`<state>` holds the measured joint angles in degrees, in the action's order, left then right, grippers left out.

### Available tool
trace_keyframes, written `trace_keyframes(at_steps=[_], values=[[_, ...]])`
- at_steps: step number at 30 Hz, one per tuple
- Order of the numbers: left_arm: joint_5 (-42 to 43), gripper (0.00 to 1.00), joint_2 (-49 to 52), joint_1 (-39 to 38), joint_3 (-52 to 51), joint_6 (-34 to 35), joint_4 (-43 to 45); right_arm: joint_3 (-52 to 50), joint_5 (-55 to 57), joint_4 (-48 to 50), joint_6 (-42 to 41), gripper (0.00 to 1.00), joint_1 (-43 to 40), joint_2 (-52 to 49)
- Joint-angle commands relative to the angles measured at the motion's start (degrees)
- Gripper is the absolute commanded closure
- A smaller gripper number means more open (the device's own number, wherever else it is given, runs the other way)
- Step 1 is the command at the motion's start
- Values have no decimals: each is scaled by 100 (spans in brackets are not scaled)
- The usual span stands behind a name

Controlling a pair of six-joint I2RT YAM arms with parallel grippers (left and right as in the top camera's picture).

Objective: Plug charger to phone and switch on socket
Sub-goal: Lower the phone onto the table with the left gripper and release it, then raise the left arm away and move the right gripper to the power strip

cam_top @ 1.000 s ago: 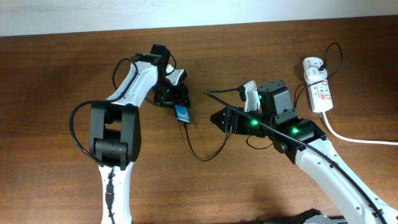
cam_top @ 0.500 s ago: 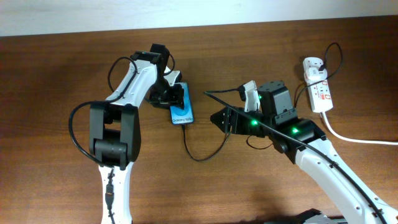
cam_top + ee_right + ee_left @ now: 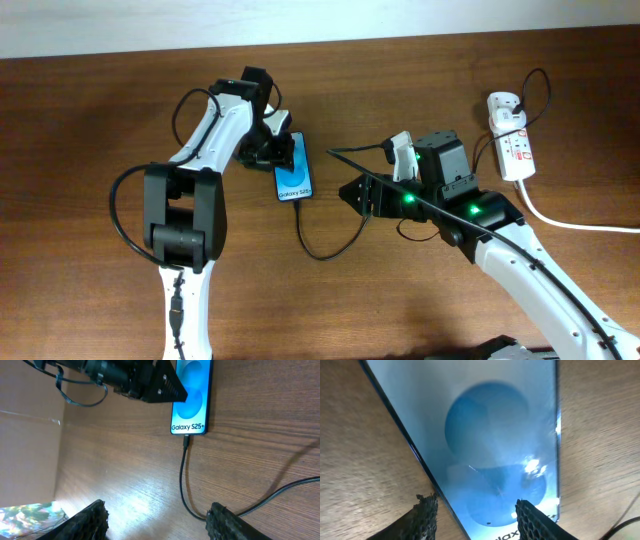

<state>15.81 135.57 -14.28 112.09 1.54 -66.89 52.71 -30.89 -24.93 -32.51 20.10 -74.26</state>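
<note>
Since the charger [image 3: 181, 477] has its plug tip seated in the bottom edge of the phone [image 3: 192, 397], you can take the plugging step as done, judging by the right wrist view. The phone lies flat, screen up, on the worktop [image 3: 100, 120]. Your left tool [image 3: 476, 510] hangs spread above its screen, gripping nothing. Your right tool [image 3: 157, 510] is likewise released and empty. What remains is the socket [image 3: 512, 140], well apart at the far right. Whether its switch is already on cannot be told.
</note>
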Motion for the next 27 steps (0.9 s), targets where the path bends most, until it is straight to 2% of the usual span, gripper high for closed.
trace_keyframes(at_steps=[1,6,17,18,20,24,27], values=[[-114,46,-214,9,479,59,-116,107,72,-68,81,33,-26,-28],[-131,46,-793,48,817,59,-260,107,72,-151,83,33,-26,-26],[-131,43,-3093,588,839,57,-304,162,166,-299,472,42,-37,387],[-131,40,-3289,671,839,57,-313,186,262,-367,470,42,-57,494],[-131,29,-3657,841,839,57,-376,291,352,-673,520,43,-221,706],[-129,1,-4131,1158,839,57,-505,774,354,-1751,874,46,-890,984],[-131,1,-4310,1309,839,57,-588,1342,496,-2717,1344,47,-1521,1025]])
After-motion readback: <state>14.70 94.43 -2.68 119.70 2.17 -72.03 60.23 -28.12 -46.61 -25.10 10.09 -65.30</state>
